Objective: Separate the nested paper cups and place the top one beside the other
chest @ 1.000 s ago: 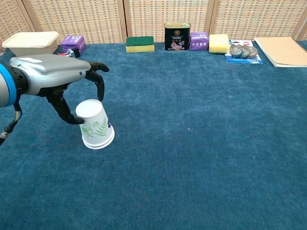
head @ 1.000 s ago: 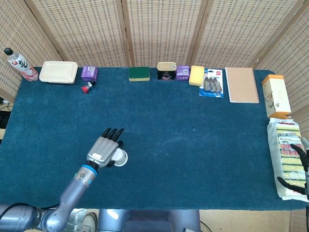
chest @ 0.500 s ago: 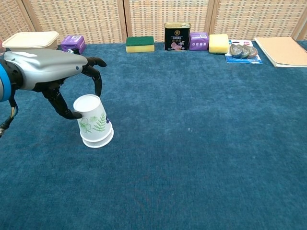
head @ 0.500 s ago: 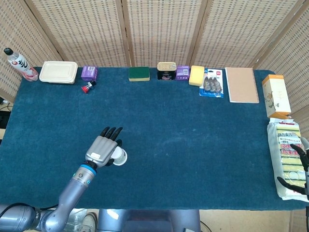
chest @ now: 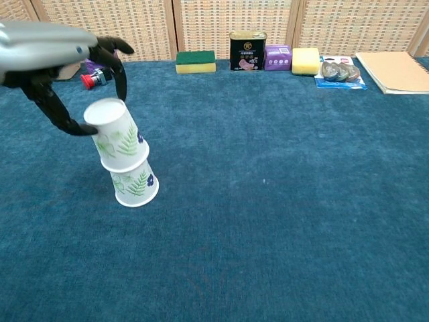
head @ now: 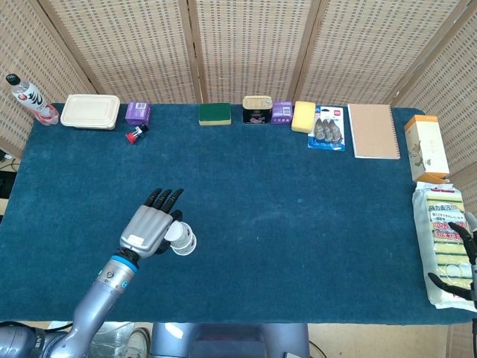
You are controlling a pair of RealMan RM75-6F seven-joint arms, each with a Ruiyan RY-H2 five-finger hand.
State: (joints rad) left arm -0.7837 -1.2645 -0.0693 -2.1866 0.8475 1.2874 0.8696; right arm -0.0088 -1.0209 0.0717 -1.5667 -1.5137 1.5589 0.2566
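Two upside-down white paper cups with green leaf prints stand at the table's left front. The lower cup (chest: 135,188) sits on the blue cloth. The top cup (chest: 115,137) is raised and tilted left, its rim still overlapping the lower cup's top. My left hand (chest: 50,57) pinches the top cup near its base, between a finger and the thumb. From the head view the left hand (head: 145,227) covers only a small part of the cups (head: 182,239). My right hand (head: 463,262) hangs off the table's right edge, fingers apart, holding nothing.
Along the back edge stand a bottle (head: 26,97), a lunch box (head: 90,111), a purple box (head: 138,112), a sponge (head: 215,113), a can (chest: 247,51) and a notebook (head: 373,130). A small red item (chest: 91,78) lies just behind the left hand. Packets (head: 440,242) lie at the right edge.
My left hand has risen and drawn left with the top cup, pulling it up off the lower cup, which stays on the cloth. The right hand has not moved.
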